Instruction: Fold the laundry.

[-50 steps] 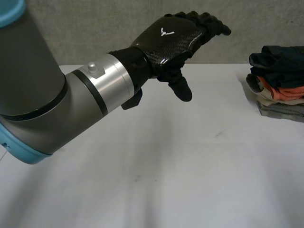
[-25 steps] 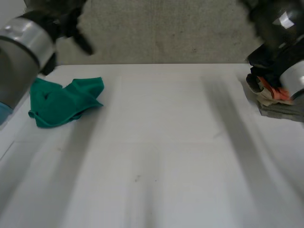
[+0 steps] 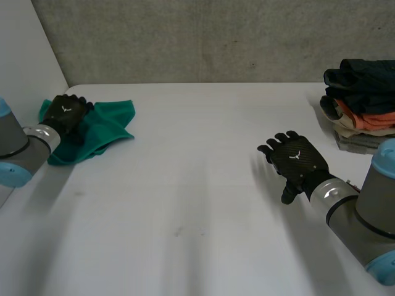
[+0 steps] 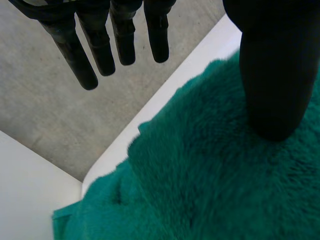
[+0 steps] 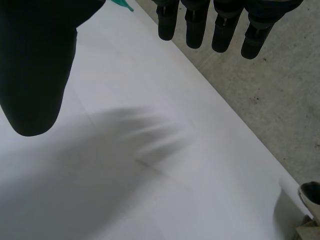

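Green cloth point(image 3: 102, 126) lies crumpled and unfolded at the far left corner of the white table point(image 3: 197, 203), close under the grey wall point(image 3: 203, 37). Left hand point(image 3: 66, 113) is over the cloth's left part, its arm coming in low from the table's edge. In its wrist view the fingers point(image 4: 77, 57) are straight and spread, reaching out past the cloth's edge with nothing between them. The thumb point(image 4: 274, 75) points down at the fuzzy fabric, touching it or just above it; I cannot say which. So that hand is wide and grips nothing. Right hand point(image 3: 296, 160) hovers over bare table on the right, well apart from the cloth, palm down, fingers straight and relaxed, holding nothing. Beyond it, at the far right edge, sits a stack of folded clothes point(image 3: 363, 108), a dark piece on top with orange and pale ones beneath. My reading: this is the start of one piece, the reach-and-take step, with no fold begun. The next move calls for the left hand to close on an edge or corner of the cloth and draw it toward the open middle of the table. There the right hand could come across, take a second corner and help spread it flat. The cloth is bunched with its edges turned under, so finding a true single corner rather than a doubled layer looks the hard part.
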